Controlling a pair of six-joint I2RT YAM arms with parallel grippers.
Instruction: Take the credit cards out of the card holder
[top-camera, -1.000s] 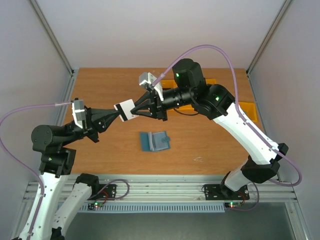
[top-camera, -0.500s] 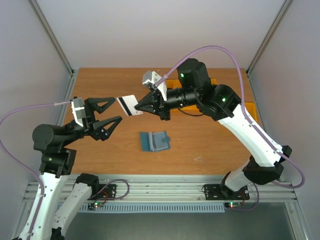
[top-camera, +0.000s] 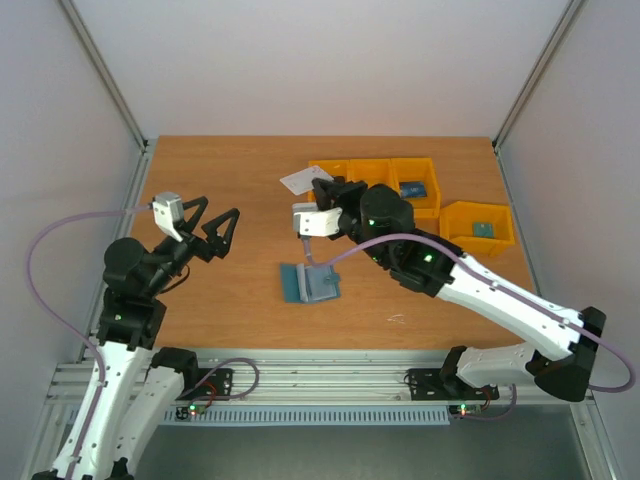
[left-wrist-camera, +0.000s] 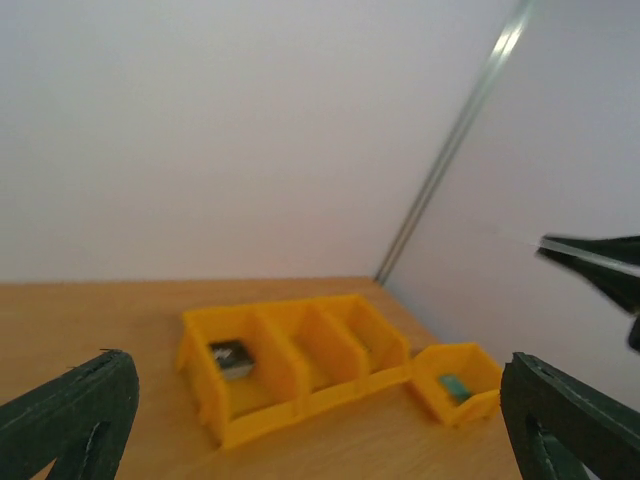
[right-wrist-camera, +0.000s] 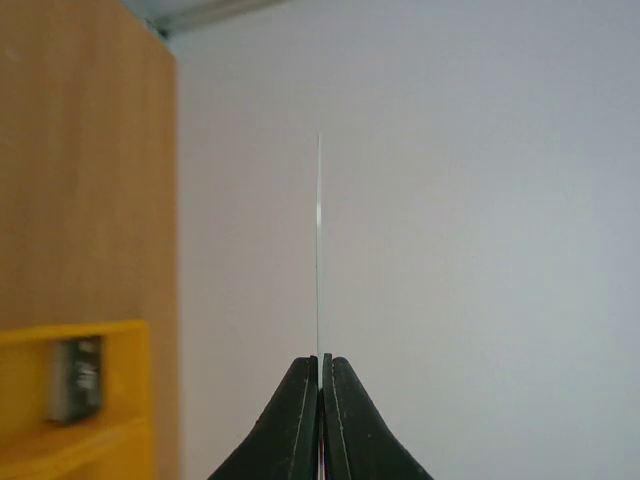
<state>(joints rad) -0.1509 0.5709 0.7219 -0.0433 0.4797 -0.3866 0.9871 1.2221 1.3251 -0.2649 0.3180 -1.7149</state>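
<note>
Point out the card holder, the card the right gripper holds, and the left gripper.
card holder (top-camera: 308, 283), top view, centre of its top face
pale card (top-camera: 298, 181), top view, its flat face
left gripper (top-camera: 222, 206), top view, midway between its open fingertips

readable text: none | labels, numbers, signs: none legible

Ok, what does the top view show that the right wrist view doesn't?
Only the top view shows the holder lying flat, the left end effector open and empty, and all the bins. Only the right wrist view shows the card edge-on, a thin line pinched between the fingers. Both show the right end effector shut on that card, one of the bins, and the table.
</note>
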